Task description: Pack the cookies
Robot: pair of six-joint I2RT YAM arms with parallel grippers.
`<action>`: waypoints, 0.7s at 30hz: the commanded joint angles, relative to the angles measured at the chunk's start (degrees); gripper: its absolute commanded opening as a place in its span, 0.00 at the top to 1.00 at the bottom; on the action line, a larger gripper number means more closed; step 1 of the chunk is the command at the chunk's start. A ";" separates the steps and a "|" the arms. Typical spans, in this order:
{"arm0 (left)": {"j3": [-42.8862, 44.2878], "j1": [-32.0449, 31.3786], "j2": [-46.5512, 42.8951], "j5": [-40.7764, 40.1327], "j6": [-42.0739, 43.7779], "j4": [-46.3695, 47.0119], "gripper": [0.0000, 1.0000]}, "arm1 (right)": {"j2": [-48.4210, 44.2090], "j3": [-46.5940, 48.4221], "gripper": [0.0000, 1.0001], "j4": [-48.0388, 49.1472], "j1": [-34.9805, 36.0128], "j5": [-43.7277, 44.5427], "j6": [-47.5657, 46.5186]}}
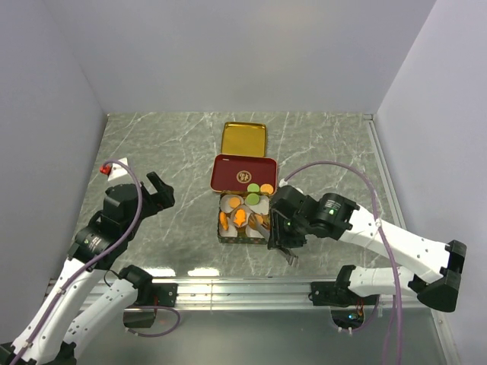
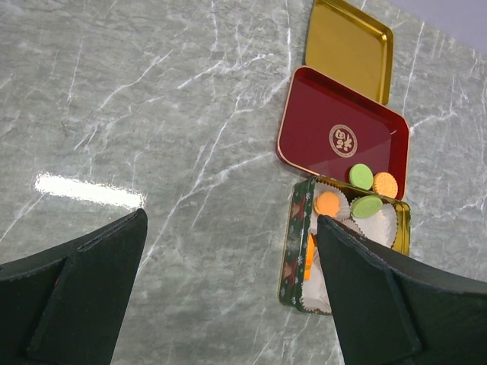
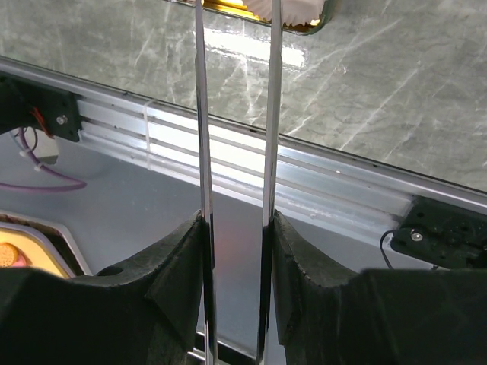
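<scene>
- A grey marble table (image 1: pixel 152 144) with a small decorated tin (image 2: pixel 292 255) near the arms. The tin is lined with white paper cups (image 2: pixel 384 224).
- A red lid (image 2: pixel 335 114) lies just beyond the tin, and a gold tray (image 2: pixel 348 46) lies beyond the lid.
- The cookies (image 2: pixel 329 203) are split between two places. Orange and green rounds sit in the cups, while one green and one orange round rest on the lid's near corner.
- The right gripper (image 3: pixel 236 220) is partly closed, clamping metal tongs (image 3: pixel 202 114) that reach over the tin. The tong tips are cut off in its wrist view, so I cannot tell whether they hold a piece.
- The left gripper (image 2: pixel 232 220) hovers well to the side, spread wide and holding nothing.
- Packing looks well under way, with the two lid pieces left to move.
- The next move is to open the right gripper so the tongs spread over the tin.
</scene>
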 commanded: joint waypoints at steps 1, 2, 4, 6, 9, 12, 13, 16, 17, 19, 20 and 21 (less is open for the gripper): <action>0.16 -0.31 -0.77 -1.29 -0.60 1.03 0.00 | 0.94 -0.66 0.60 2.56 0.59 0.74 1.17; 0.16 -0.39 -0.95 -1.38 -0.69 1.03 0.00 | 1.12 -1.09 0.60 2.56 0.50 0.74 1.08; 0.24 -0.31 -0.95 -1.38 -0.69 0.85 0.00 | 1.47 -1.88 0.60 2.64 0.68 0.74 1.26; 0.24 -0.31 -1.04 -1.56 -0.78 0.85 0.00 | 1.47 -2.33 0.60 2.21 0.59 1.35 1.52; 0.24 -0.40 -1.21 -1.65 -0.78 0.77 0.01 | 1.38 -3.21 0.59 2.55 0.59 1.44 1.78; 0.24 -0.48 -1.21 -1.65 -0.87 0.85 0.01 | 1.64 -4.17 0.56 3.17 0.59 1.18 1.96; 0.24 -0.40 -1.13 -1.65 -0.87 0.77 0.01 | 1.65 -4.52 0.54 3.35 0.59 1.18 2.05; 0.24 -0.48 -1.04 -1.73 -0.87 0.68 0.01 | 1.56 -5.14 0.51 3.87 0.59 1.26 2.22; 0.24 -0.40 -1.04 -1.73 -0.87 0.68 0.01 | 1.73 -5.23 0.50 3.96 0.59 1.26 2.22; 0.16 -0.48 -1.12 -1.73 -0.87 0.59 0.01 | 1.82 -5.40 0.48 4.31 0.59 1.26 2.40; 0.24 -0.57 -1.04 -1.73 -0.87 0.68 0.01 | 1.82 -5.40 0.48 4.49 0.59 1.35 2.31; 0.24 -0.57 -1.04 -1.73 -0.95 0.68 0.01 | 1.91 -5.49 0.48 4.58 0.59 1.35 2.40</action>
